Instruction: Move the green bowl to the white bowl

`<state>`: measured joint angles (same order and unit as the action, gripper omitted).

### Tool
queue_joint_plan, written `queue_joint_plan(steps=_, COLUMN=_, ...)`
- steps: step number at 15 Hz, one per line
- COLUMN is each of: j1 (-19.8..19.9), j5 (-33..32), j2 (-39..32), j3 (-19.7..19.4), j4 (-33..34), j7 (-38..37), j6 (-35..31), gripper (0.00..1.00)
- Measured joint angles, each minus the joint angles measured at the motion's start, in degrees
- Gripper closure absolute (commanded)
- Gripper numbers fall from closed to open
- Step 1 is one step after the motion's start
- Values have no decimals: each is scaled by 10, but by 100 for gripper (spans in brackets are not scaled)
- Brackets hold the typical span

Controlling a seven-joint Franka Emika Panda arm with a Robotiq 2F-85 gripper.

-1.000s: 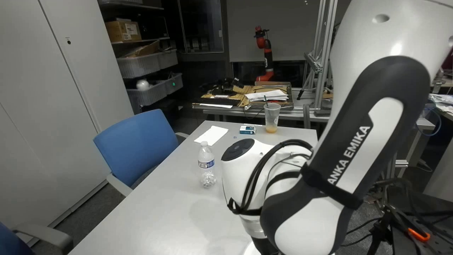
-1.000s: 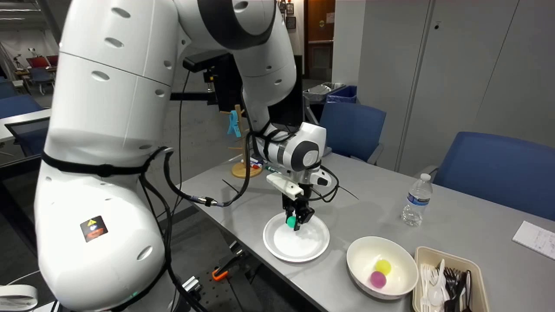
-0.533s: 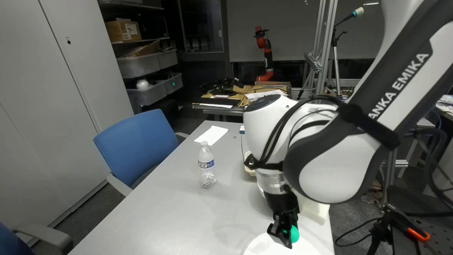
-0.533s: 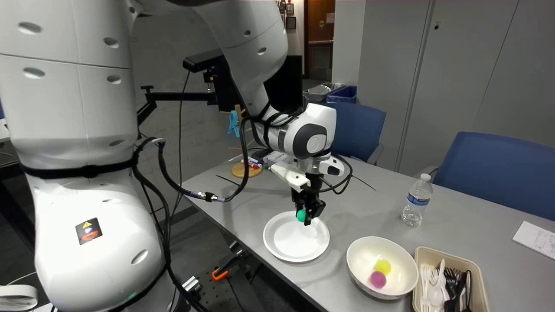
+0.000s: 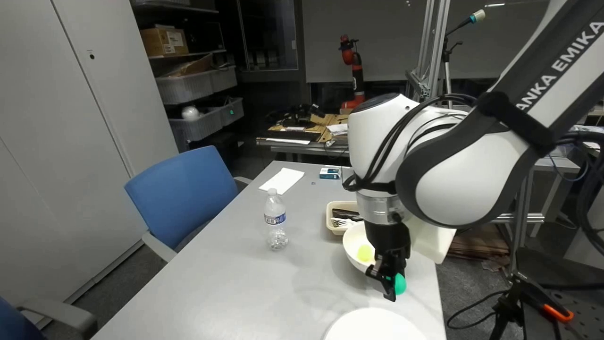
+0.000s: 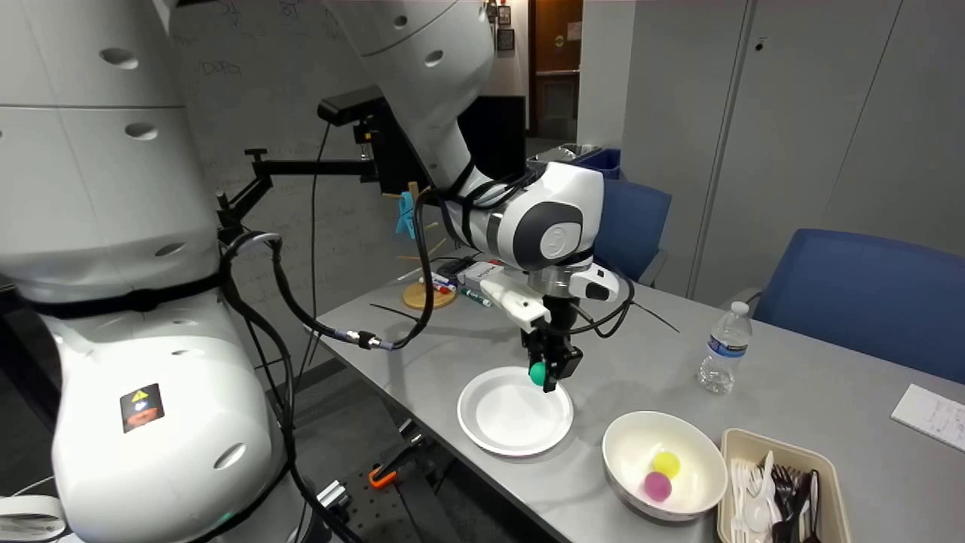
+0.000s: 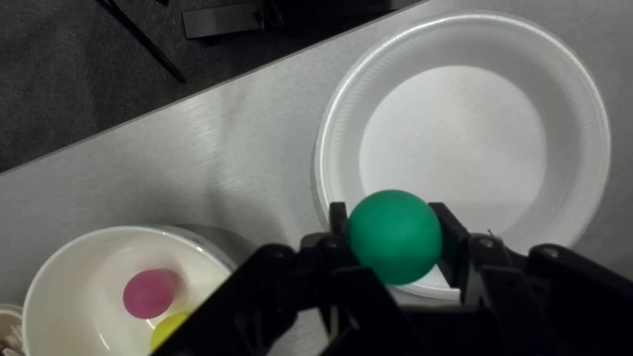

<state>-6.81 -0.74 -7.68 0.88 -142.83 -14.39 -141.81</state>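
End effector (image 7: 393, 225) closed firmly around green ball (image 7: 395, 242), above worktop (image 6: 814, 392), white bowl (image 6: 629, 452) at ball's four o'clock in an exterior view

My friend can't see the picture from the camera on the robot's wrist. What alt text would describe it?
A green ball is gripped by a black robot gripper above a gray table, with a white plate lying at upper right. At lower left, a white bowl holds a pink ball and a partly hidden yellow ball.
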Motion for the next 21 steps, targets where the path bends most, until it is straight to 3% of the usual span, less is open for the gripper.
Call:
queue_joint_plan(steps=1, j1=0, j5=0, j2=0, j3=0, j4=0, j7=0, j6=0, gripper=82)
queue_joint_plan(steps=8, j1=9, j5=-13, j2=-1, j3=-11, j4=9, j7=-27, j6=-11, gripper=82)
queue_joint_plan(steps=14, j1=60, j5=-44, j2=-8, j3=-72, j4=49, j7=-61, j6=-51, gripper=82)
queue_joint_plan(steps=21, j1=75, j5=-44, j2=-89, j3=-103, j4=102, j7=-122, j6=-125, gripper=82)
